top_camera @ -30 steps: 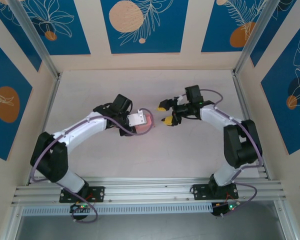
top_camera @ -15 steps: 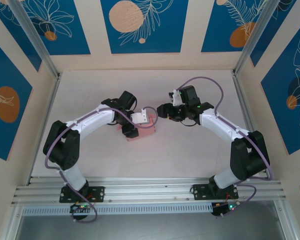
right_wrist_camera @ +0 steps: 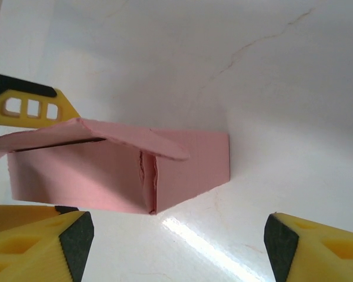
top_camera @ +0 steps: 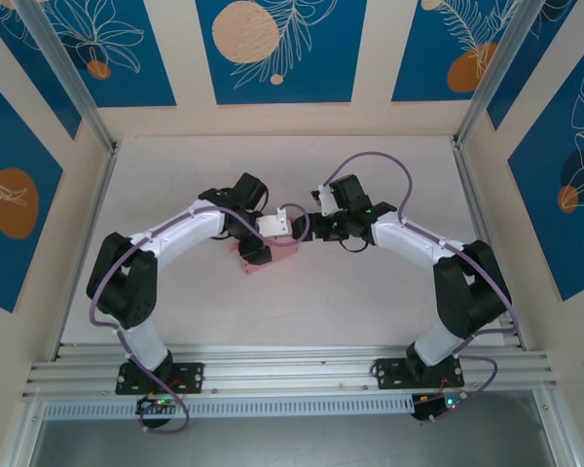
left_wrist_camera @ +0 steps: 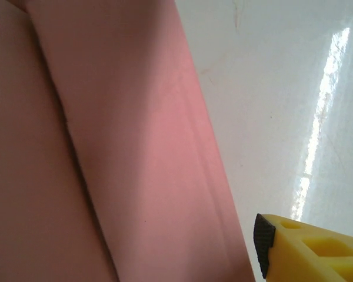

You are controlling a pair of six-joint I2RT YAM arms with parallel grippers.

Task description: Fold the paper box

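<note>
Surroundings: pale walls (top_camera: 370,58) with blue panels of leaves and orange discs close in a white desk (top_camera: 370,292).
Box: the pink paper box (right_wrist_camera: 106,176) stands on the desk near its middle, between the two claws. Its top flap (right_wrist_camera: 129,138) is lifted slightly, with a dark gap beneath it, and one corner seam gapes.
Left claw: the left claw (top_camera: 263,248) sits over the box's left part. Its wrist camera shows one yellow finger (left_wrist_camera: 309,249) just beside a pink wall of the box. Whether it grips, I cannot tell.
Right claw: the right claw (right_wrist_camera: 176,235) is released, its fingers spread wide and low over the desk just right of the box, with nothing between them.
</note>
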